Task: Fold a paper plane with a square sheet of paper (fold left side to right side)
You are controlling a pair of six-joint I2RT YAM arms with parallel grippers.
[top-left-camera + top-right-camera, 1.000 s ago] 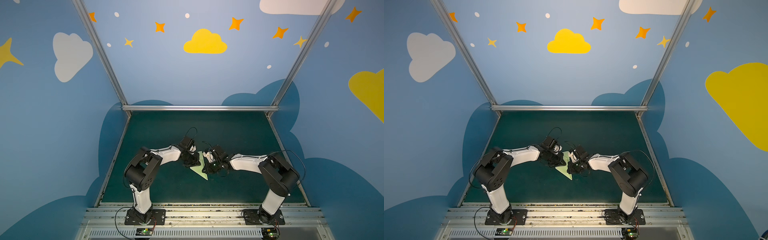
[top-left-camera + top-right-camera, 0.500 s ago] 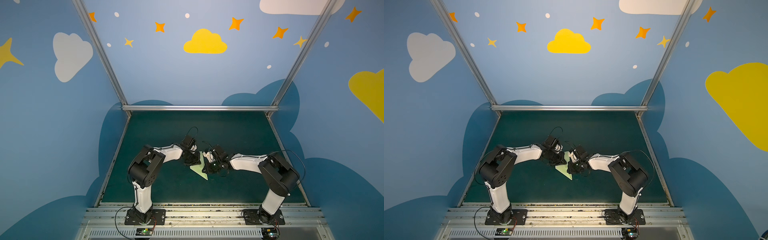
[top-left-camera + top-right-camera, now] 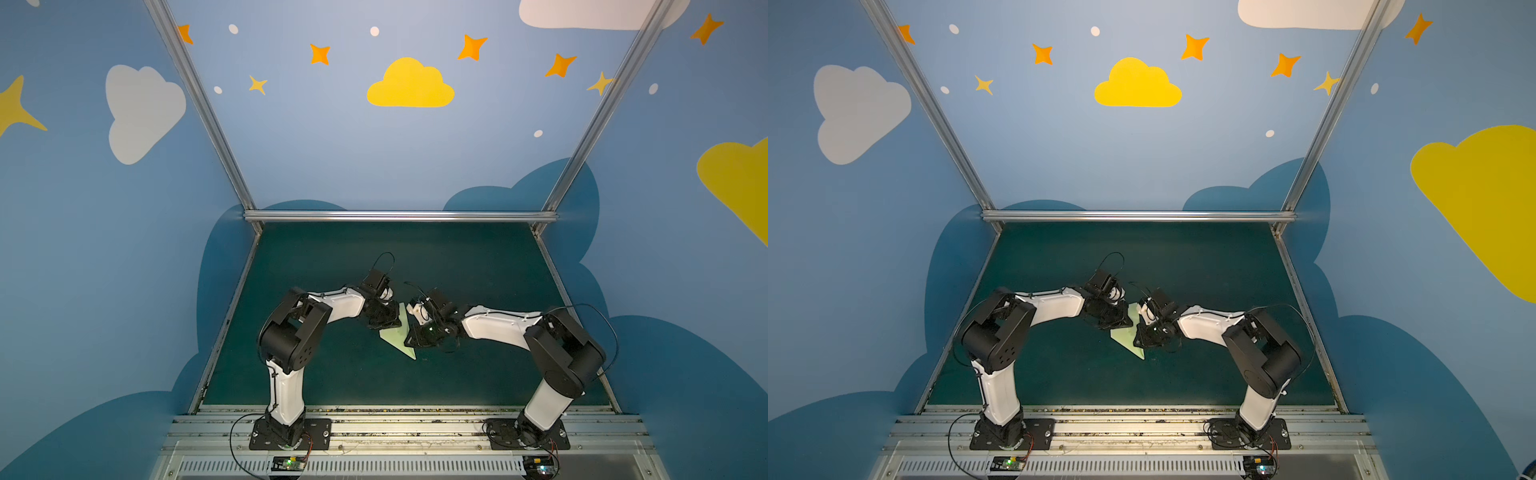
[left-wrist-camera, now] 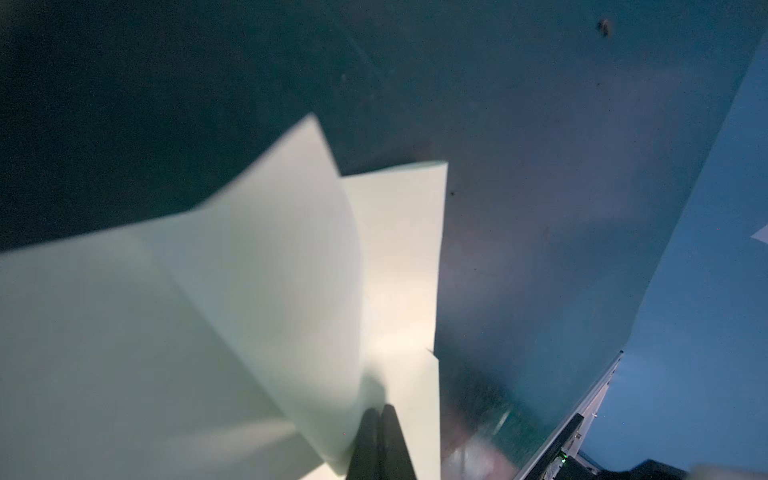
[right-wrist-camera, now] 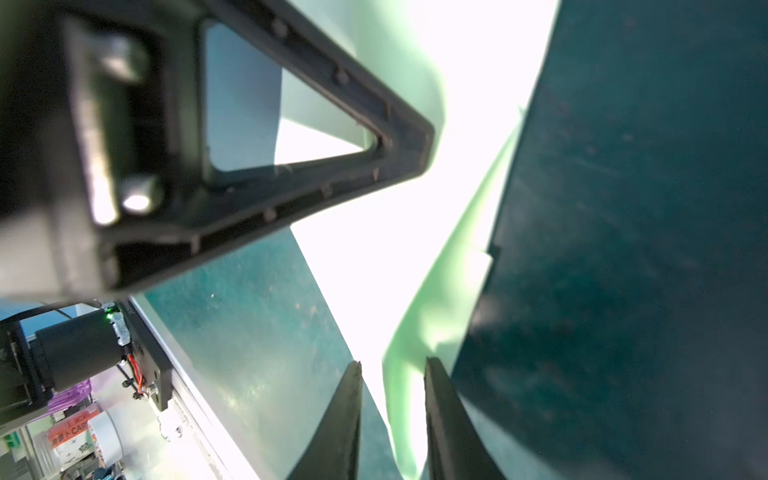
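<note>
One folded paper sheet [image 3: 398,338], two robot arms [image 3: 340,305] [image 3: 498,328], one mat [image 3: 457,257].

Place: a robot lab's boxed-in test cell.
Walls: blue panels [image 3: 374,166] with a stuck-on yellow cloud [image 3: 409,85] and orange stars [image 3: 320,54], a staged backdrop.
Frame: bare aluminium profiles [image 3: 399,216] edge the cell.
Floor: a dark green work mat [image 3: 415,257].
Machines: a left arm [image 3: 336,305] and a right arm [image 3: 498,328], both white and black, bolted to a slotted metal rail [image 3: 415,428], cables loose.
Electronics: an exposed circuit board [image 3: 289,462] with a lit green lamp at the front edge.
Clutter: a white roll [image 5: 106,432] and an orange label [image 5: 68,432] beyond the rail, seen in the right wrist view.
</note>
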